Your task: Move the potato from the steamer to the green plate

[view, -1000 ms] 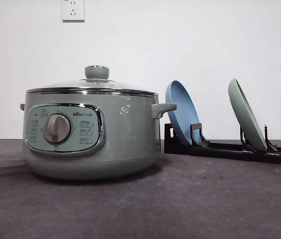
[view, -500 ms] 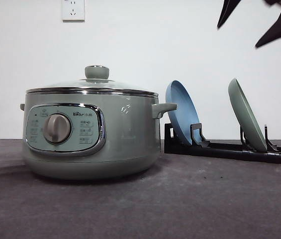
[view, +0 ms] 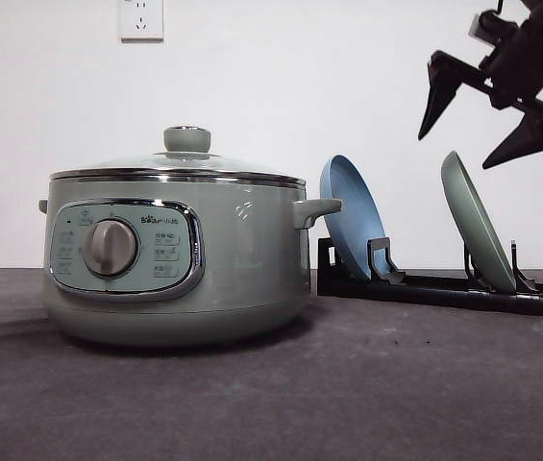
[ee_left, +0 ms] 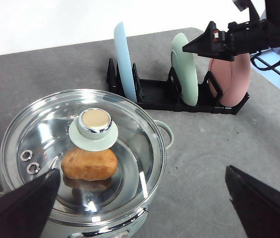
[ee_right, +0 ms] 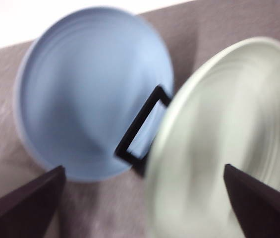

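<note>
Right end effector (view: 487,120): fingers spread wide, empty, above green plate (view: 476,223) standing in rack (view: 444,285). Left end effector (ee_left: 144,198): wide, empty, over steamer (view: 175,250). Potato (ee_left: 89,164): inside steamer, under glass lid (ee_left: 83,148).

Motion blur smears the green plate (ee_right: 229,144) and blue plate (ee_right: 92,94) in the right wrist view. In the front view, the steamer (view: 180,259) wall hides its contents; a dark edge at three o'clock is cropped.
</note>
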`<move>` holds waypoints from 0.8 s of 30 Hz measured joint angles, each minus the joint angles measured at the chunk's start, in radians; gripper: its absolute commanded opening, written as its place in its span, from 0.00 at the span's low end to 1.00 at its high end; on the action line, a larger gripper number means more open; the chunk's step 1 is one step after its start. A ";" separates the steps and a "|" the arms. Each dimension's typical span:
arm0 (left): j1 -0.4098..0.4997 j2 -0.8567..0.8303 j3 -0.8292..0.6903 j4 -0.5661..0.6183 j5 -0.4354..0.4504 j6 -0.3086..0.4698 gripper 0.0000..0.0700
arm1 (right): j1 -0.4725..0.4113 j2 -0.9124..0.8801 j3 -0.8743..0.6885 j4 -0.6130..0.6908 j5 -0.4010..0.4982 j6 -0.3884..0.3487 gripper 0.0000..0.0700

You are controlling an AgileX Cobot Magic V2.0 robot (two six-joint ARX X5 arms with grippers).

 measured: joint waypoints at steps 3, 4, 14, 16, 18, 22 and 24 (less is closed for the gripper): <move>0.000 0.000 0.000 0.000 0.000 0.000 1.00 | -0.008 0.025 0.000 0.023 -0.018 0.011 0.79; 0.000 0.000 0.000 -0.001 0.000 0.000 1.00 | -0.010 0.031 0.000 0.029 -0.022 0.012 0.72; 0.000 0.000 0.000 -0.016 0.000 0.000 1.00 | -0.009 0.046 0.000 0.047 -0.030 0.013 0.18; 0.000 0.000 0.000 -0.016 0.000 0.000 1.00 | -0.010 0.046 0.000 0.049 -0.032 0.015 0.17; 0.000 0.000 0.000 -0.016 0.000 0.000 1.00 | -0.010 0.046 0.000 0.049 -0.050 0.017 0.10; 0.000 0.000 0.000 -0.016 0.000 0.000 1.00 | -0.009 0.046 0.000 0.049 -0.057 0.020 0.00; 0.000 0.000 0.000 -0.016 0.000 0.000 1.00 | -0.010 0.046 0.000 0.046 -0.073 0.029 0.00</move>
